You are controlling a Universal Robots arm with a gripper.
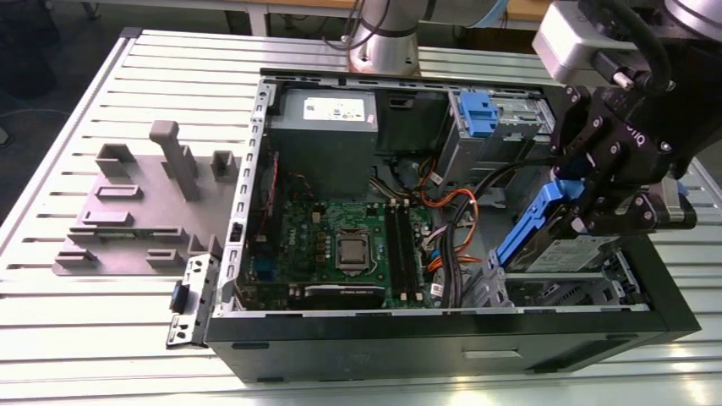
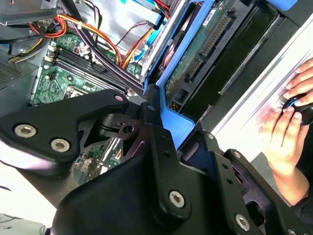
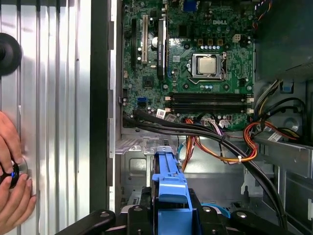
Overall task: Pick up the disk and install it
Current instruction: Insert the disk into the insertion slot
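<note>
hand (image 1: 581, 216) clamped on the disk (image 1: 562, 252), tilted at the case's (image 1: 429, 338) 4 o'clock corner; cables (image 1: 451, 210) crowd its 9 o'clock side.

Workshop: slotted aluminium bench (image 1: 79, 338), opened computer (image 1: 429, 337).

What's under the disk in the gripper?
The disk, clamped in the gripper, tilts over the metal drive bay. The bay floor beneath it is bare.
</note>
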